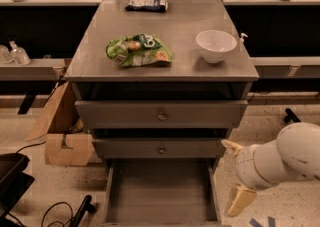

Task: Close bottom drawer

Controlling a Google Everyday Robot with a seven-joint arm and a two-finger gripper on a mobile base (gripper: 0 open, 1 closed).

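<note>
Bottom drawer [160, 191] sits at 6 o'clock, pulled well out, front edge off-frame. Gripper [227, 178] is at 4 o'clock just beside its right wall, fingers [240, 200] spread, holding nothing. It should likely get round to the front and push square toward 12. Chip bag [139, 50] and bowl [216, 45] on top and cardboard box [62, 136] at 8 are no obstruction.

Dim warm light, tool [229, 178] bright lower right
</note>
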